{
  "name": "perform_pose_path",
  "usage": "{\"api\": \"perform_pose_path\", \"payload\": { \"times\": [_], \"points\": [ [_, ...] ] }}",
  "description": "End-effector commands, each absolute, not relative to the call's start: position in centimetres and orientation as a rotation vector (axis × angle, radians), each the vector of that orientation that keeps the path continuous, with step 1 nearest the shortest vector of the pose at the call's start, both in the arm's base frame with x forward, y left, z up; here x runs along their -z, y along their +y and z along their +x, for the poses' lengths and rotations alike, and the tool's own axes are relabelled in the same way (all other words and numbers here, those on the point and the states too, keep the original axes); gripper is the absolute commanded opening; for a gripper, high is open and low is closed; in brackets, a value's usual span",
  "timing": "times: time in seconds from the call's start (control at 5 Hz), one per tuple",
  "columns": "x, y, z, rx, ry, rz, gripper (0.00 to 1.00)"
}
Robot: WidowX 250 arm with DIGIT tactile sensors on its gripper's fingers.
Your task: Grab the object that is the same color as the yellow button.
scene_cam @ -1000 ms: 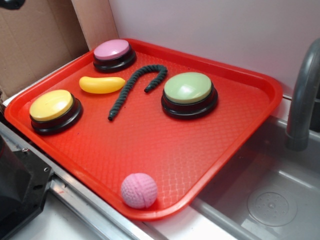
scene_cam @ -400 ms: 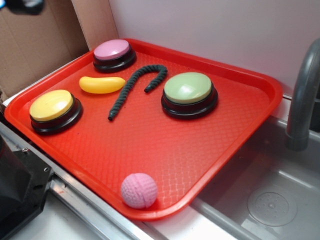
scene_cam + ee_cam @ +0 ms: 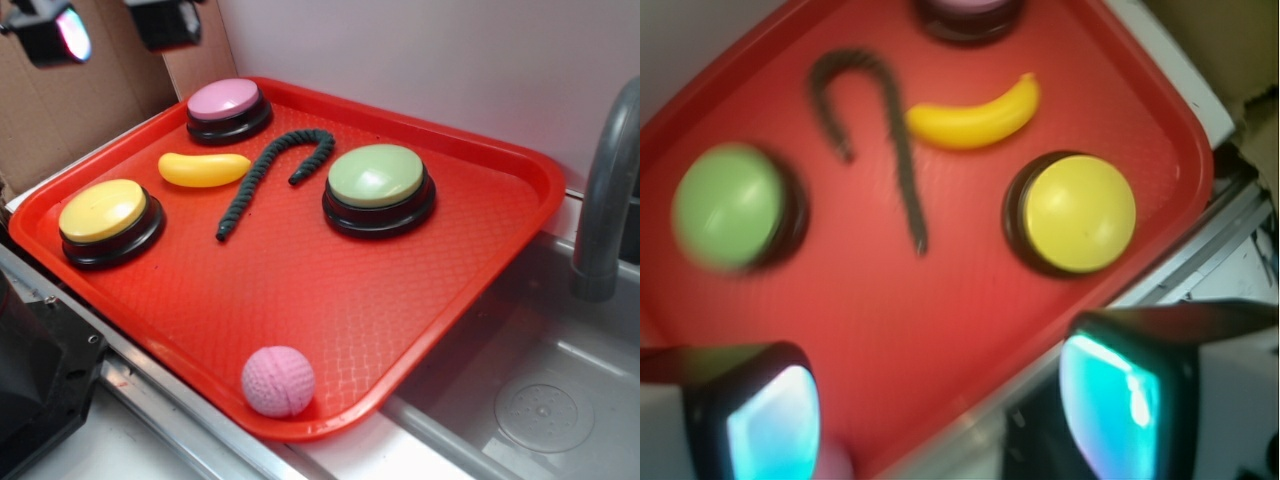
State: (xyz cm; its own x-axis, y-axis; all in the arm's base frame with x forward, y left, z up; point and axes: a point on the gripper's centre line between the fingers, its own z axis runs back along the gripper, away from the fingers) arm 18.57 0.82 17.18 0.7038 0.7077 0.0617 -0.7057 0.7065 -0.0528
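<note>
The yellow banana toy [image 3: 204,169] lies on the red tray [image 3: 480,260] between the pink button and the yellow button [image 3: 104,215]. In the wrist view the banana toy [image 3: 975,115] lies just above the yellow button [image 3: 1077,212]. My gripper [image 3: 108,25] hangs high at the top left, above and behind the tray, well apart from the banana. It is open and empty; in the wrist view the gripper [image 3: 940,415] shows two wide-apart fingers with tray between them.
A pink button [image 3: 228,106], a green button [image 3: 379,185], a dark curved rope [image 3: 270,172] and a pink textured ball [image 3: 278,381] are on the tray. A sink basin [image 3: 540,400] and grey faucet [image 3: 610,190] are at right. Cardboard [image 3: 70,110] stands at the back left.
My gripper has come further into the exterior view at the top left, moving right and down. Nothing on the tray has moved.
</note>
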Motion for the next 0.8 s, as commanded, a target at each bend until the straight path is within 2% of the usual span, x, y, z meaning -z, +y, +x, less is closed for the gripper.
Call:
{"api": "perform_pose_path", "payload": {
  "times": [0.0,0.2,0.4,0.6],
  "points": [
    [-10.7,7.6,21.9,-1.066,-0.121,0.013,1.0],
    [-7.9,9.4,23.1,-1.158,-0.182,0.055,1.0],
    [-6.1,10.1,23.8,-1.18,-0.212,0.069,1.0],
    [-4.4,9.9,24.3,-1.165,-0.21,0.069,1.0]
  ]
}}
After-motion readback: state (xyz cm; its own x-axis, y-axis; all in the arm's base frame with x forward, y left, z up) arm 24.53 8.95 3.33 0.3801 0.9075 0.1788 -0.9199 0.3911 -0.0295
